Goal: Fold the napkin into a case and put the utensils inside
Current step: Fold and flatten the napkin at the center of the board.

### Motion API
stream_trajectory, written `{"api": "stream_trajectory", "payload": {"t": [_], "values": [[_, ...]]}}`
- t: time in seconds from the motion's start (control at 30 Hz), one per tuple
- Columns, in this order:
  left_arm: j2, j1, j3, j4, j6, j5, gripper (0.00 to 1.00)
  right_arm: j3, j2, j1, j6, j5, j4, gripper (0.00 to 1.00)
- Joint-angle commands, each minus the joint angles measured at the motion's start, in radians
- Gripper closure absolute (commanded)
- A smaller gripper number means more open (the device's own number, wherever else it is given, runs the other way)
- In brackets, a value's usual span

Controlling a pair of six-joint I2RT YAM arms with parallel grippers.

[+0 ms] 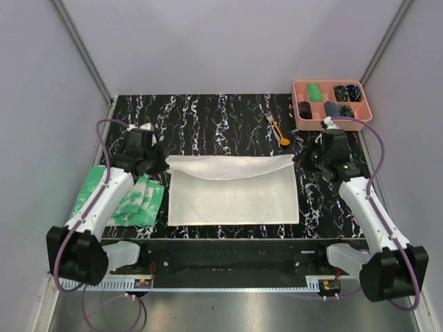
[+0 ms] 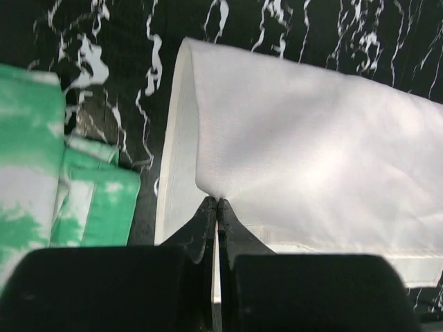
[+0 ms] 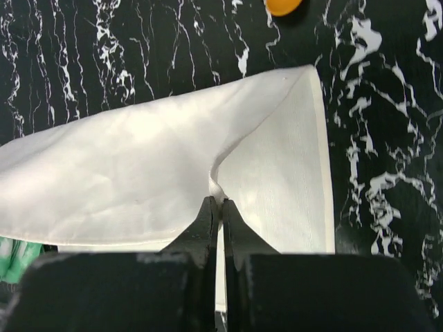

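The cream-white napkin [image 1: 232,197] lies spread in the middle of the black marbled table, its far edge raised and curling over the rest. My left gripper [image 1: 162,161] is shut on the far-left corner; in the left wrist view its tips [image 2: 218,202] pinch a peak of the napkin [image 2: 311,152]. My right gripper [image 1: 299,158] is shut on the far-right corner, and its tips [image 3: 220,200] clamp a fold of the napkin [image 3: 118,166]. The utensils [image 1: 277,128], a fork and an orange spoon [image 3: 284,5], lie beyond the napkin's right corner.
A pink compartment tray [image 1: 325,83] with small dark and green items sits at the far right. A green-and-white mottled cloth [image 1: 137,200] lies left of the napkin under the left arm, also seen as a green cloth [image 2: 41,173] in the left wrist view.
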Motion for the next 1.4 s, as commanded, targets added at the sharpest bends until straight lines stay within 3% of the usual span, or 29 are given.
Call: {"api": "stream_trajectory", "payload": {"t": [0.0, 0.17, 0.4, 0.9, 1.1, 1.37], "values": [[-0.108, 0.006, -0.077, -0.048, -0.016, 0.071, 1.0, -0.04, -0.119, -0.001, 0.057, -0.025, -0.195, 1.0], [-0.145, 0.006, -0.133, -0.082, -0.055, 0.13, 1.0, -0.092, -0.179, -0.001, 0.094, -0.043, -0.259, 1.0], [-0.167, 0.006, -0.194, -0.117, -0.07, 0.098, 1.0, -0.179, -0.207, -0.001, 0.129, -0.045, -0.261, 1.0], [-0.073, -0.031, -0.234, -0.16, -0.136, 0.108, 1.0, -0.281, -0.201, -0.001, 0.336, -0.013, -0.362, 1.0], [-0.054, -0.062, -0.254, -0.163, -0.174, 0.089, 1.0, -0.337, -0.212, -0.001, 0.443, 0.056, -0.401, 1.0], [-0.095, -0.063, -0.225, -0.211, -0.17, 0.03, 1.0, -0.297, -0.244, -0.001, 0.419, 0.194, -0.485, 1.0]]}}
